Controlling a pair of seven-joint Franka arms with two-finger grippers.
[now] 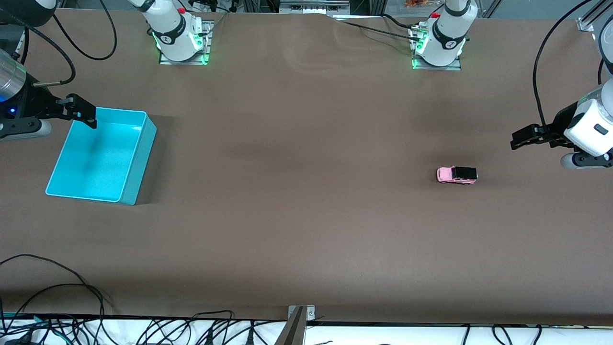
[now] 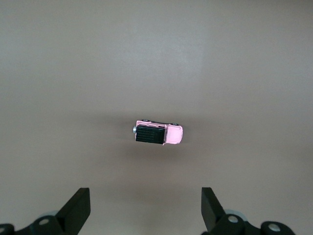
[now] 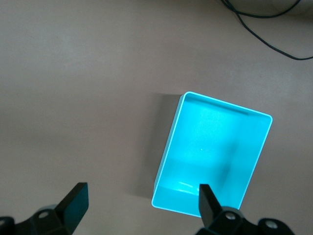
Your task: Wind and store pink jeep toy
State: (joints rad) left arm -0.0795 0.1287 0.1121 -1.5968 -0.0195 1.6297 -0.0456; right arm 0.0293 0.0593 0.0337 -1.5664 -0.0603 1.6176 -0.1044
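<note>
right tool (image 1: 92, 118): black two-finger thing at the upper left of the front frame, hanging over the bin's rim; fingers (image 3: 73, 203) spread wide apart, nothing in them

bin (image 1: 138, 163): one turquoise box, smooth shiny plastic, rectangular with rounded corners, open top; sits left of center in the front frame at the right arm's end of the worktop, and the inside looks empty in the right wrist view (image 3: 258, 147)

worktop (image 1: 297, 201): flat matte brown sheet filling most of the frame, with a slight wrinkle near the top middle

pink jeep toy (image 1: 457, 175): just one, tiny and boxy, glossy pink body, ribbed black roof, black wheels; on its wheels on the bare worktop, right of center in the front frame, well apart from the bin; smack in the middle of the left wrist view (image 2: 158, 133)

left tool (image 1: 519, 139): black, at the right edge of the front frame, up over the worktop, above and to the right of the jeep in the frame; fingers (image 2: 209, 205) wide apart, not touching the toy

count: two arms, two tools, one bin, one toy
</note>
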